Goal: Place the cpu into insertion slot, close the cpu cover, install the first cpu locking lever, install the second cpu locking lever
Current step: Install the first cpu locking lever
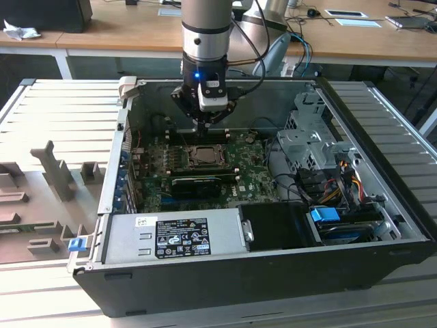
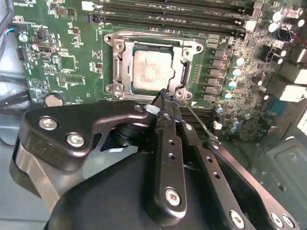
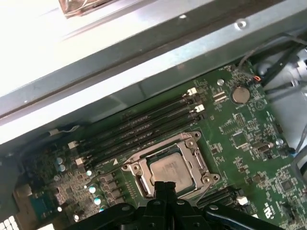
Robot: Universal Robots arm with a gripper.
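The cpu, a pale square chip, lies flat in the insertion slot on the green motherboard. The cpu cover, a dull silver frame, lies down around it. My gripper is shut, its black fingertips together just over the socket's corner nearest the wrist. A thin locking lever runs out from that corner alongside the fingers; whether they touch it I cannot tell. In the first wrist view the gripper sits at the edge of the cpu. In the exterior view the gripper hangs just above the cpu.
Memory slots run beside the socket. A long black expansion card lies in front of it, then the power supply. A drive cage and cables fill the exterior view's right. The case walls close in the board.
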